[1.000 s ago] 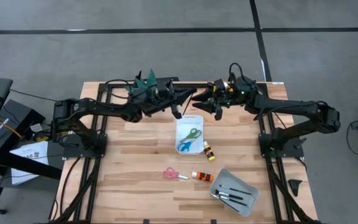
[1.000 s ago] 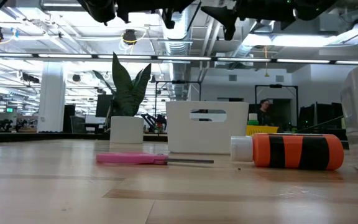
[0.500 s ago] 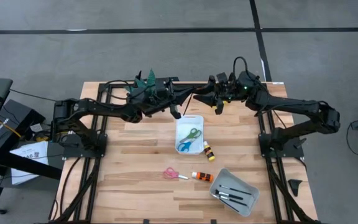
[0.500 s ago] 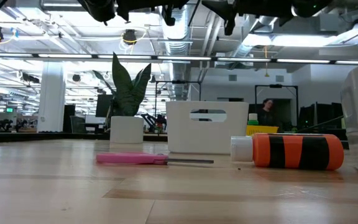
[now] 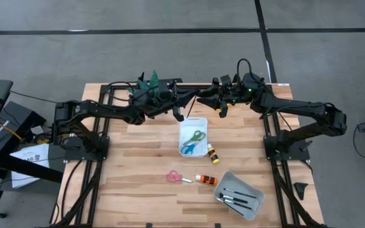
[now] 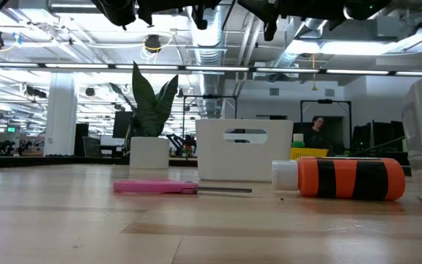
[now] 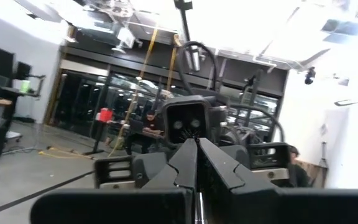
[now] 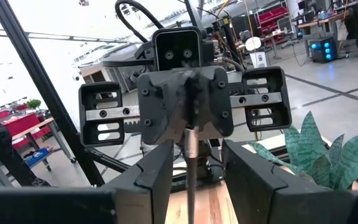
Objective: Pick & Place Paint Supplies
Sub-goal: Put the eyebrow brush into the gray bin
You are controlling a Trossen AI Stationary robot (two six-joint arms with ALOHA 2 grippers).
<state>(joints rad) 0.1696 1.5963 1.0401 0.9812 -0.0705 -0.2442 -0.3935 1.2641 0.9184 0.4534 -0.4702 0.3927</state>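
Brush (image 8: 190, 163) stands between spread right fingers (image 8: 160, 167), clamped in left fingers (image 7: 185, 160).

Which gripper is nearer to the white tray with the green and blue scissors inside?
Left. The left gripper hangs just beyond the white tray, at its far left corner. The right gripper hangs farther off, past its far right corner.

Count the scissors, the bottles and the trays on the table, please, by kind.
Scissors: 3 (green, blue, pink)
Bottles: 2 (orange, small yellow)
Trays: 2 (white, grey)
Total: 7
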